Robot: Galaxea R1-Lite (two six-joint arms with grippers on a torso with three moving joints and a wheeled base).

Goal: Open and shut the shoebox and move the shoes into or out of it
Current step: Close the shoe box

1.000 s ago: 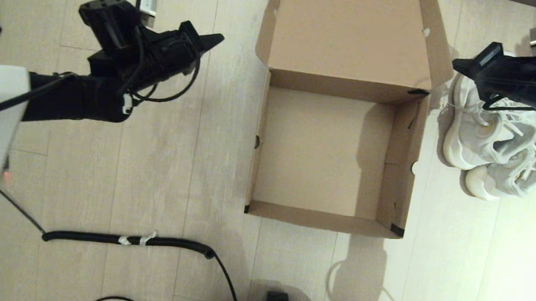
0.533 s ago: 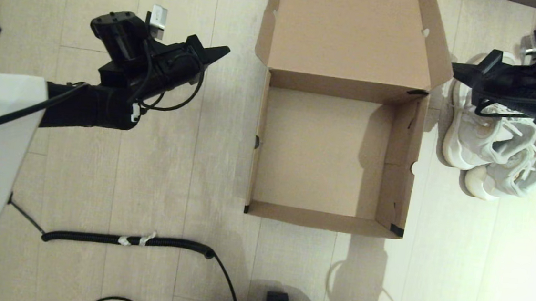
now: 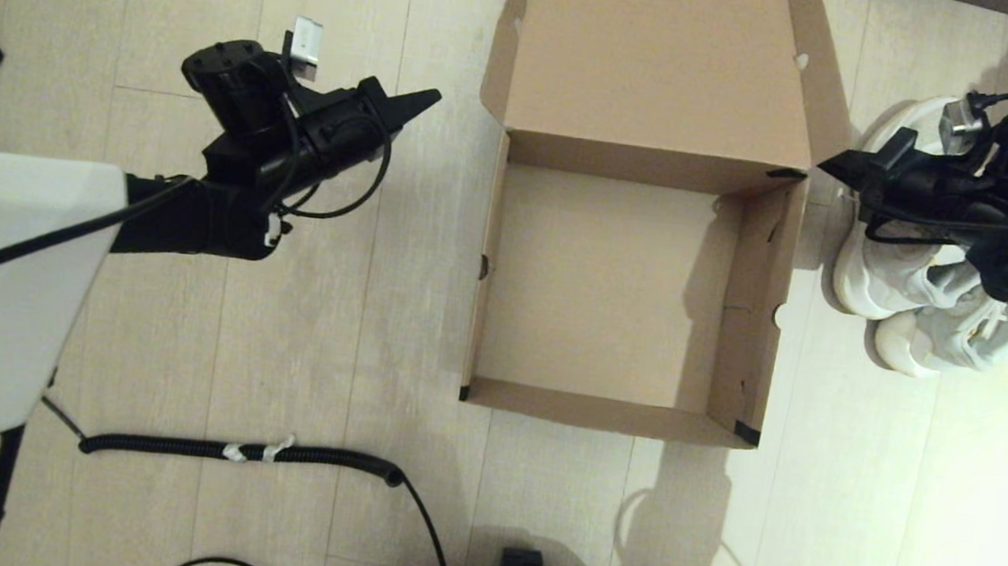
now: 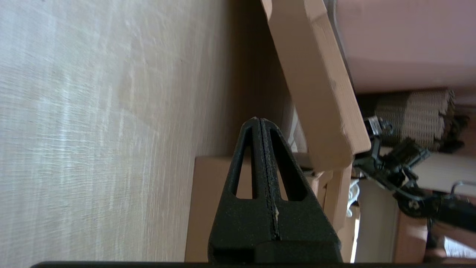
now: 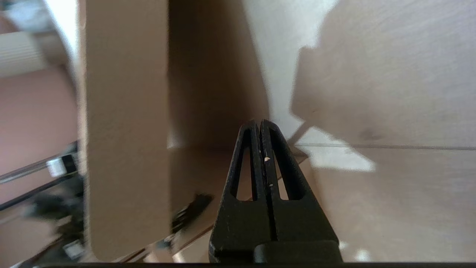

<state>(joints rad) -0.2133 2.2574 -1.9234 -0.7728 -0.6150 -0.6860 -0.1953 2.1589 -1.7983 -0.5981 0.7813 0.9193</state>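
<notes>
Since a second ago both arms have drawn in toward the shoebox (image 3: 620, 292): the left tool (image 3: 429, 97) has slid nearer its left wall, and the right tool (image 3: 828, 165) has dropped lower and closer to the box's far right corner. We see the left tool with its two halves pressed together, holding nothing, hovering above the wooden floor (image 3: 285, 320) just beside the raised lid (image 3: 656, 61). The right tool is likewise pressed together and empty, its tip next to the black-taped corner; we cannot tell whether it touches the cardboard. The shoebox sits open on the floor, lid flap folded back away from us, its inside bare. The shoes (image 3: 917, 297) lie together on the floor to the right of the box, partly hidden under the right arm. A black coiled cable (image 3: 248, 454) runs across the floor nearer the robot.
</notes>
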